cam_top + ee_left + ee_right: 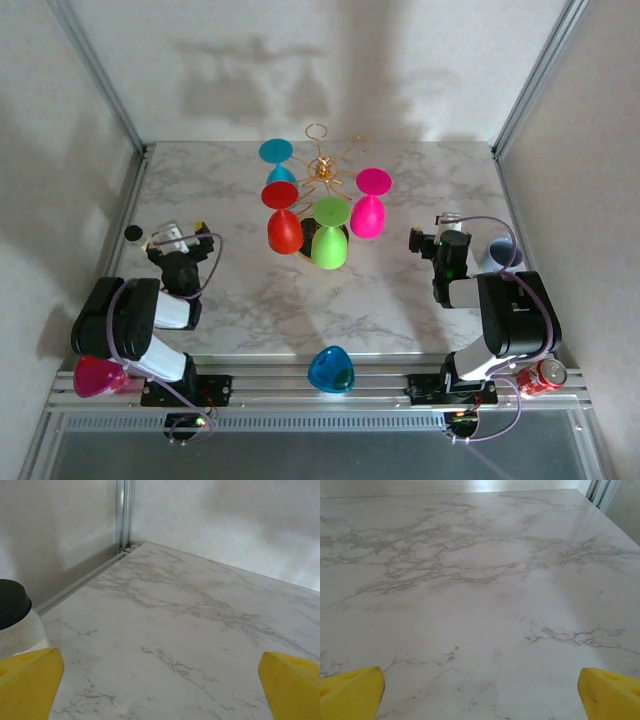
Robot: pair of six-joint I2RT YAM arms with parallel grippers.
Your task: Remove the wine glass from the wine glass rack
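Left hand (183,238) is sitting low over the counter (240,300) at 8 o'clock of the wine glass rack (322,168). Its fingers (27,685) are standing wide apart, gripping nothing, and a black-capped jar (12,615) is standing just beside the left one. The rack is standing centre-rear, carrying four inverted glasses: cyan glass (277,157) at 10 o'clock, red glass (283,222) at 7, green glass (329,238) at 6, magenta glass (370,205) at 4. A blue glass (331,370) is lying at the near edge. Right hand (432,235), at 4 o'clock beyond the magenta glass, is likewise gaping and empty.
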